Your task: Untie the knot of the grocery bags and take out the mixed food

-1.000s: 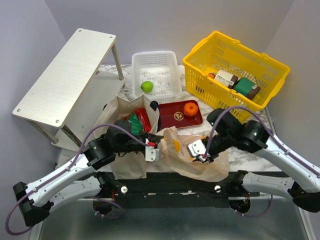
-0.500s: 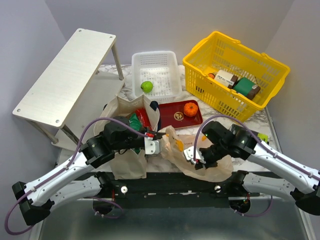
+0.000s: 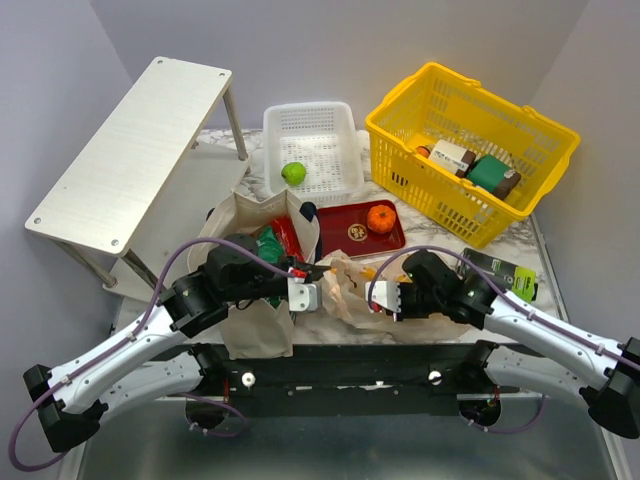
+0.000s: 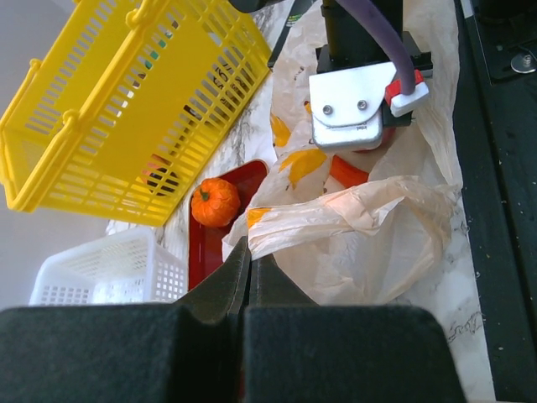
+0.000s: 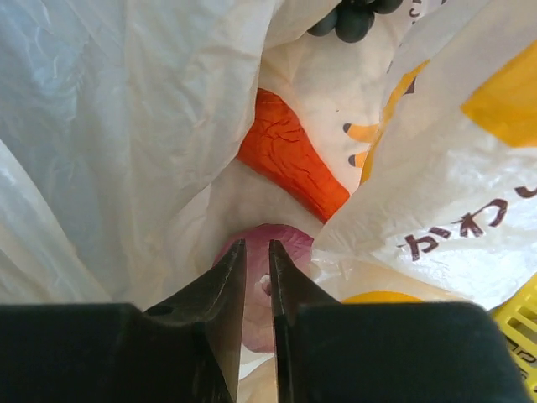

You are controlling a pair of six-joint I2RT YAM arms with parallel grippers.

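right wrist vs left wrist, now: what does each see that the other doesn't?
Right wrist only: inside the plastic bag, a purple onion just past the right gripper, jaws a narrow gap apart, and dark grapes. Left wrist only: the left gripper shut on the bag's edge, a small pumpkin on the red tray, the white basket. Both: the bag, the yellow basket, the right gripper (left wrist sees its back), probably the carrot.

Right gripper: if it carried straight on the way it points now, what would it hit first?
Most likely the purple onion: the right gripper, jaws slightly apart, points into the plastic bag with the onion straight beyond its tips. How far off is unclear.
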